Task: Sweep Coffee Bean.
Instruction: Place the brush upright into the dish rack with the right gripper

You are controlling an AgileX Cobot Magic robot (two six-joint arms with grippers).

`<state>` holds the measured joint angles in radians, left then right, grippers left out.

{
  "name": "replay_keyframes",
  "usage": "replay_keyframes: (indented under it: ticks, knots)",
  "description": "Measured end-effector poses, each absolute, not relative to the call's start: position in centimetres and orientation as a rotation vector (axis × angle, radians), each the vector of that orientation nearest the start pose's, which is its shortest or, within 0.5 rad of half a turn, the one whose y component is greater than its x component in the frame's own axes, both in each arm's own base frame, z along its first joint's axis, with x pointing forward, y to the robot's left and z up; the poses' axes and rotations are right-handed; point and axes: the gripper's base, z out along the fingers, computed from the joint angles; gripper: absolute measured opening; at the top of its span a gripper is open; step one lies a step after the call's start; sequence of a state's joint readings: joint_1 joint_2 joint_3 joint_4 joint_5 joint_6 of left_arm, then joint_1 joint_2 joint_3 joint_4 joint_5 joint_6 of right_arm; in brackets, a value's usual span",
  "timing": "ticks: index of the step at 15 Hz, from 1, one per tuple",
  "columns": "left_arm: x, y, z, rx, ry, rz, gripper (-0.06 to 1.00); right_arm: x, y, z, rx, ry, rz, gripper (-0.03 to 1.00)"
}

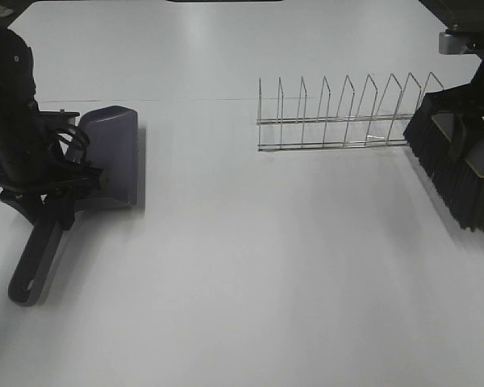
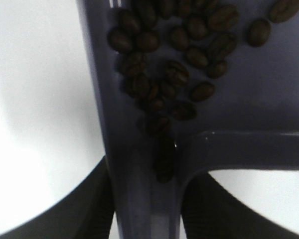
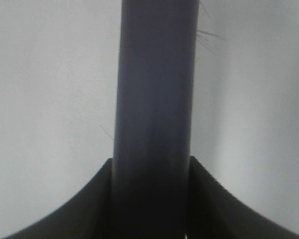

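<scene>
Dozens of coffee bean (image 2: 179, 74) in dustpan (image 2: 249, 114), just ahead of my left fingers (image 2: 65, 216) clamped on it; right fingers (image 3: 55, 209) grip brush (image 1: 456, 173), well apart.

My high camera looks steeply down over the whole white table (image 1: 242, 306) from well back, while each wrist camera stares from very close along a handle, the left sharing the dustpan (image 1: 113, 149) with it, the right the brush (image 1: 456, 173).
</scene>
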<state>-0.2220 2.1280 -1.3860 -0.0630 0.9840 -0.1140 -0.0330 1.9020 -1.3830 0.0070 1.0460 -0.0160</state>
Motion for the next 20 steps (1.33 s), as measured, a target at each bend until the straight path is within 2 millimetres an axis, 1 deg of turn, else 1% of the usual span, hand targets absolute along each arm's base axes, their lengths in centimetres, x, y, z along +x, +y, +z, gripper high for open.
replay_keyframes:
  ticks: [1, 3, 4, 7, 8, 12, 13, 14, 17, 20]
  knots:
    - [37.8, -9.0, 11.6, 0.115, 3.215, -0.063, 0.35, 37.9, -1.2, 19.5, 0.031, 3.058, 0.006, 0.31]
    - [37.8, -9.0, 11.6, 0.115, 3.215, -0.063, 0.35, 39.3, -1.2, 18.8, 0.026, 3.054, 0.009, 0.31]
    - [37.8, -9.0, 11.6, 0.115, 3.215, -0.063, 0.35, 40.4, -1.2, 18.2, 0.019, 3.047, 0.015, 0.31]
    - [37.8, -9.0, 11.6, 0.115, 3.215, -0.063, 0.35, 42.6, -1.3, 16.8, 0.008, 3.043, 0.015, 0.31]
    - [37.8, -9.0, 11.6, 0.115, 3.215, -0.063, 0.35, 43.0, -1.3, 16.9, 0.007, 3.033, 0.015, 0.31]
    - [37.8, -9.0, 11.6, 0.115, 3.215, -0.063, 0.35, 45.9, -1.4, 16.4, 0.007, 2.978, 0.012, 0.31]
    - [37.8, -9.0, 11.6, 0.115, 3.215, -0.063, 0.35, 46.6, -1.4, 16.2, 0.007, 2.969, 0.012, 0.31]
    - [37.7, -9.0, 11.6, 0.115, 3.216, -0.063, 0.35, 47.8, -1.5, 15.6, 0.006, 2.961, 0.010, 0.31]
    - [37.7, -9.0, 11.6, 0.115, 3.216, -0.063, 0.35, 48.6, -1.5, 15.6, 0.038, 2.944, 0.012, 0.31]
    - [37.7, -9.0, 11.6, 0.115, 3.215, -0.063, 0.35, 48.8, -1.5, 15.5, 0.048, 2.938, 0.013, 0.31]
